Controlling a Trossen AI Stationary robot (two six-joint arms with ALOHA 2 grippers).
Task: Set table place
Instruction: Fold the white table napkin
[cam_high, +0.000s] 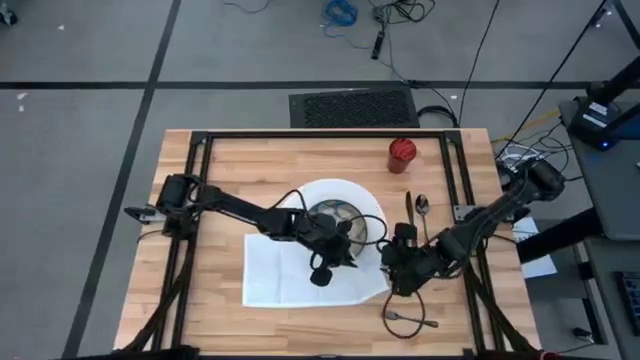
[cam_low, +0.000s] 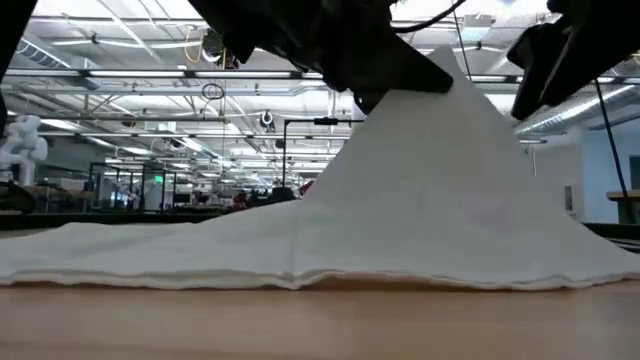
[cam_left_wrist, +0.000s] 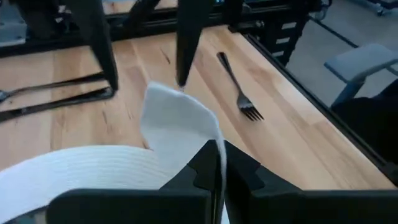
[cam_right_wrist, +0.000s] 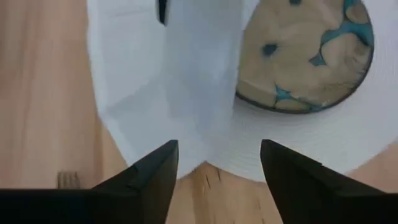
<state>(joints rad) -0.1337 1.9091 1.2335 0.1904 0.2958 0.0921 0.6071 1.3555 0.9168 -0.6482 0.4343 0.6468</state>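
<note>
1. At the near side of the large round white plate (cam_high: 365, 205), the white cloth napkin (cam_high: 290, 270) lies spread on the light wooden table (cam_high: 240, 160), its long edges running left to right and one corner tucked against the plate.
2. Just over the plate's near rim, the left gripper (cam_high: 335, 262) is pinched on a raised fold of the napkin, which rises as a tent in the low view.
3. On the plate sits the grey-green speckled bowl (cam_high: 335, 213).
4. Just right of the plate's near rim, the right gripper (cam_right_wrist: 217, 163) hovers with fingers spread, facing the lifted cloth; it appears the nearer free arm.
5. Right of the plate lie the metal knife (cam_high: 408, 208) and spoon (cam_high: 422, 208); the fork (cam_high: 405, 320) lies nearer the front edge, and the small red cup (cam_high: 402, 153) beyond.
6. Open wood remains left of the napkin.
</note>
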